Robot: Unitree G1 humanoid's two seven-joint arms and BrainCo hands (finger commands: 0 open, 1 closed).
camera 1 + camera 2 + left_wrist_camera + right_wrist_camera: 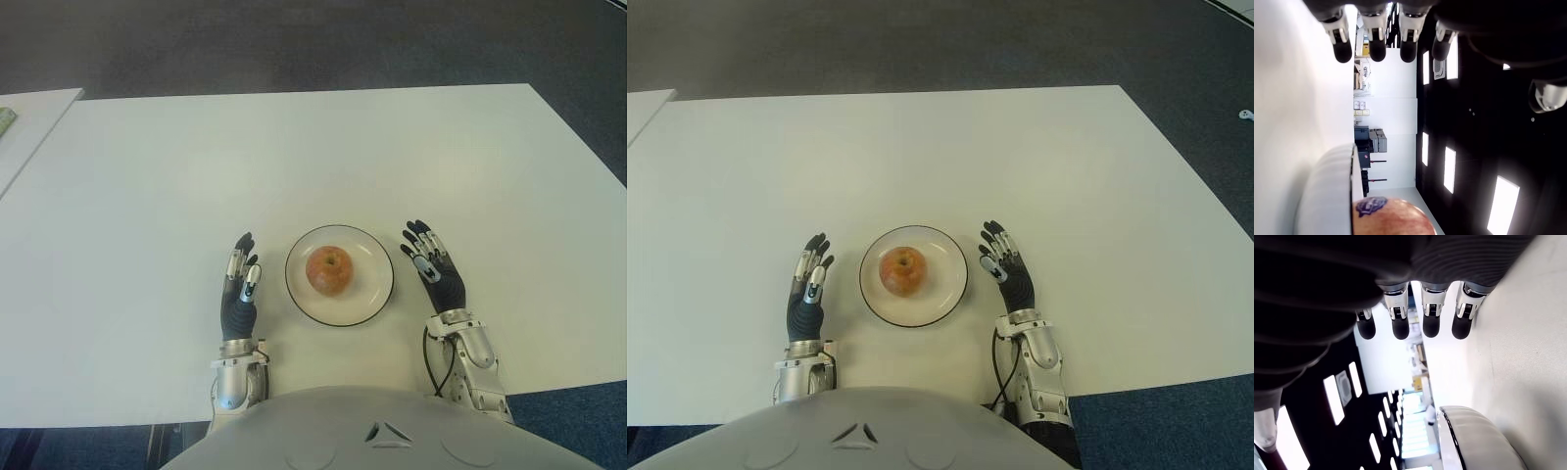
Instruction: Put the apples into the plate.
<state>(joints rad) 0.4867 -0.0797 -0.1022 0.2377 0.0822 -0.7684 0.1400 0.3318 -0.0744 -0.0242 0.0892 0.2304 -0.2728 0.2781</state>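
1. Robot hand states first: the left robot hand [239, 290] shows just left of the plate [376, 304] with its fingers [1342, 50] stretched out straight and nothing in them; the right robot hand [432, 266] shows just right of the plate, its fingers [1399, 326] likewise extended and empty.
2. One apple [329, 270], red and yellow with its stem dimple facing up, sits in the middle of the plate, touching neither hand.
3. A small sticker [1370, 205] shows on the apple's skin in the left wrist view.
4. Round and white with a thin dark rim, the plate lies flat on the table [294, 157] between the two hands, near the edge closest to the robot.
5. Both hands point away from the robot's body, palms turned inward toward the plate.
6. White and broad, the table stretches well beyond the plate; a second white surface [29, 117] shows at the far left, apart from it.
7. Dark floor [313, 39] lies beyond the table's far edge.
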